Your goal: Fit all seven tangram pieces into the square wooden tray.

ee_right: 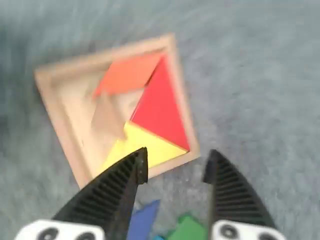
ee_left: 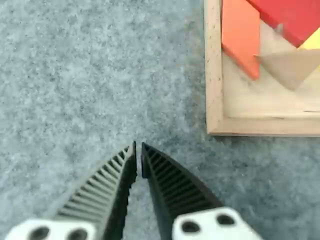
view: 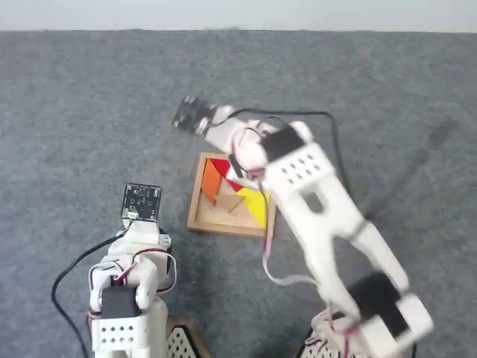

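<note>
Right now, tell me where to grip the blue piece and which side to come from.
Come straight down with the open right end effector. The blue piece lies flat just outside the tray, so only its thin edges offer a hold. Probably pinch across its narrow width; the green piece lies close beside it, leaving that finger little room.

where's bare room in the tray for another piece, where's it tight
Bare wood lies in the tray along its rim, bordered by the orange piece and tan triangle. Open carpet runs from that rim to the shut left tool. Crowded: the side with the red piece and yellow piece, plus a blue piece and green piece outside by the open right tool.
</note>
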